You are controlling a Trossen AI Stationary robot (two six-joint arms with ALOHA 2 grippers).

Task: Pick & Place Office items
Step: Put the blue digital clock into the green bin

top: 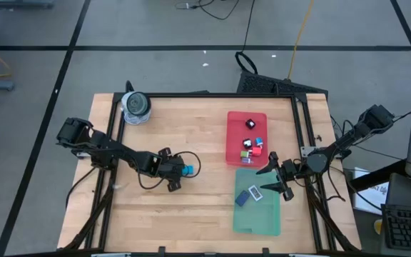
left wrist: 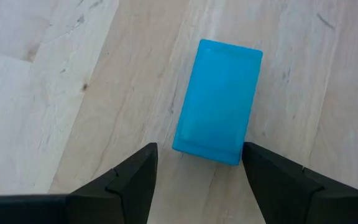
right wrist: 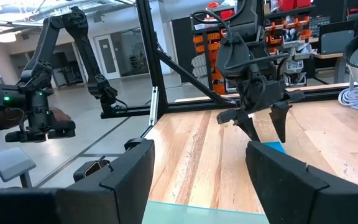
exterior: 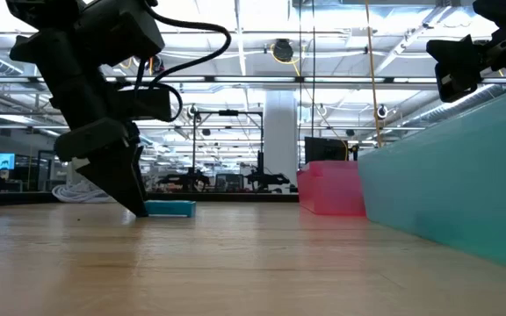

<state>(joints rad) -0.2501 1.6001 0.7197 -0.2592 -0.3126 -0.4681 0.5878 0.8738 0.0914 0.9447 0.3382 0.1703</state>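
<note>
While the right gripper (top: pixel 275 180) waited spread, the left gripper (top: pixel 180 177) hung spread over the blue bar (left wrist: pixel 217 101), whose long axis pointed straight ahead between its fingers.

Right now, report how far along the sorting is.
Done: several small items lie in the red tray, and two, a dark block and a white tag, in the green tray.
In hand: the left gripper is down at the table with open jaws beside a blue block, not gripping it. The right gripper waits open over the green tray.
Left: the blue block is the only item seen loose on the table.
</note>
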